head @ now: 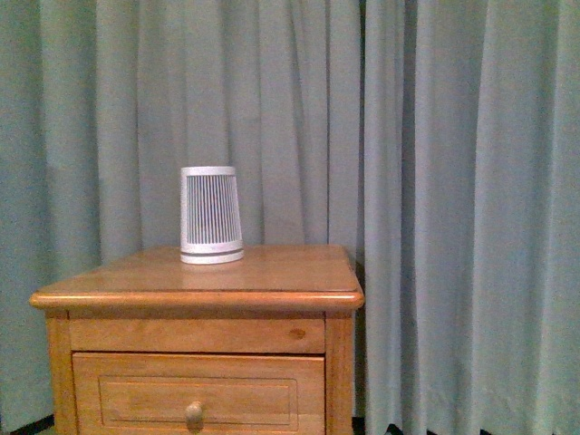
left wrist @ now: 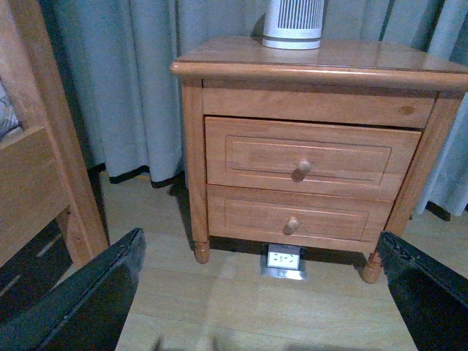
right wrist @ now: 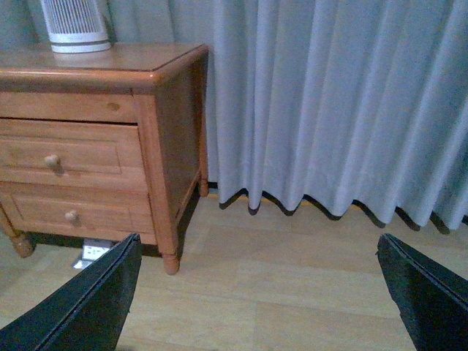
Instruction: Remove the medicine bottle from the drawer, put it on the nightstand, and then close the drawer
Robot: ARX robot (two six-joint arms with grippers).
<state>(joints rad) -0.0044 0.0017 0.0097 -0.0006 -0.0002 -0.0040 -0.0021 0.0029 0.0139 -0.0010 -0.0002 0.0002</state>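
Evidently the first step is not yet begun: the left gripper (left wrist: pixel 259 240) hangs with its fingers (left wrist: pixel 102 300) spread wide and empty, a bed frame (left wrist: pixel 44 146) off beyond one finger and the nightstand (left wrist: pixel 365 57) straight ahead, well apart from both tips. The drawer (left wrist: pixel 248 153) is shut, its knob (left wrist: pixel 303 167) ahead of the gap between those fingers, so the bottle is out of sight, presumably inside. A ribbed device (left wrist: pixel 293 22) stands on top, further off. The right gripper (right wrist: pixel 257 240) is likewise wide and empty, the nightstand off past one finger, curtain (right wrist: pixel 329 110) ahead. Next, I judge, one gripper must reach forward, close on the knob and pull straight out
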